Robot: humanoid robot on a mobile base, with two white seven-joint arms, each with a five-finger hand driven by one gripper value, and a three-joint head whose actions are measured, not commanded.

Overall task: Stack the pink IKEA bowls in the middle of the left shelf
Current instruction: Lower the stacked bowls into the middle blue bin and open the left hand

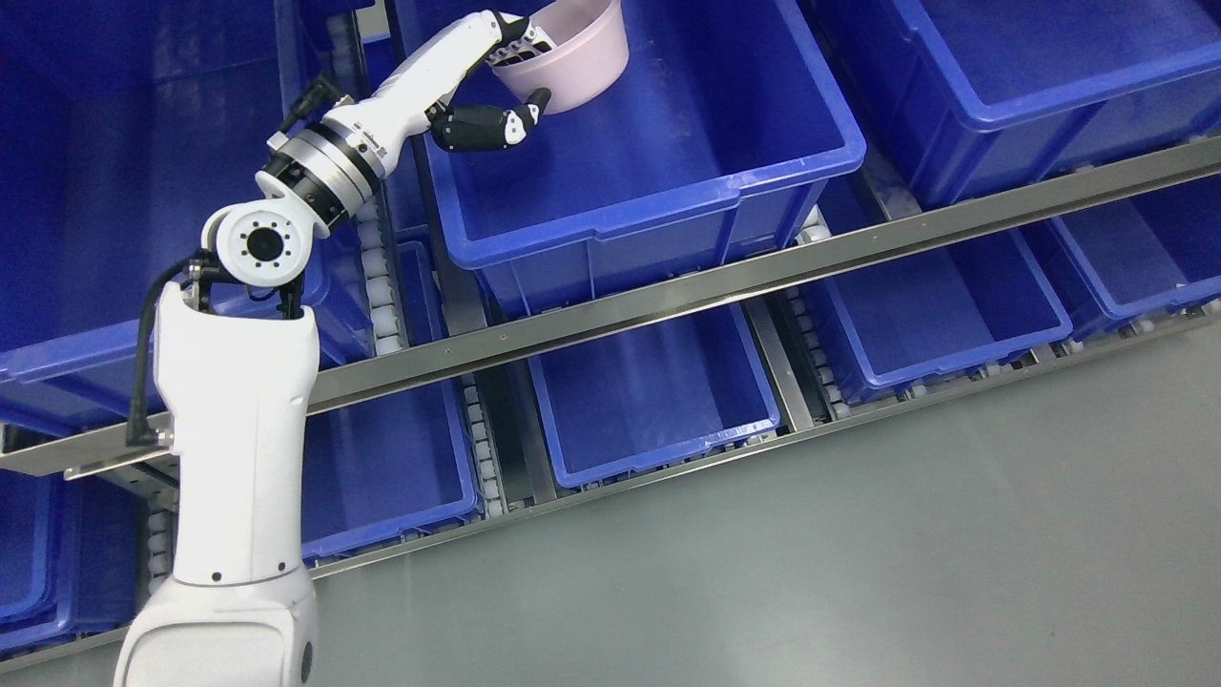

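I had the left hand (pixel 496 81) reached up and away from the robot's body, its arm rising from the lower left. The fingers (pixel 520 38) were hooked over the rim of the pink bowl (pixel 577 52), and the thumb (pixel 529 113) pressed against its outer wall from below, so the hand was clamped on it. The bowl was held between the fingers and thumb, tilted, its upper part cut off by the frame. Directly beneath hand and bowl lay the blue bin (pixel 668 215), its floor well below them. I saw no right hand.
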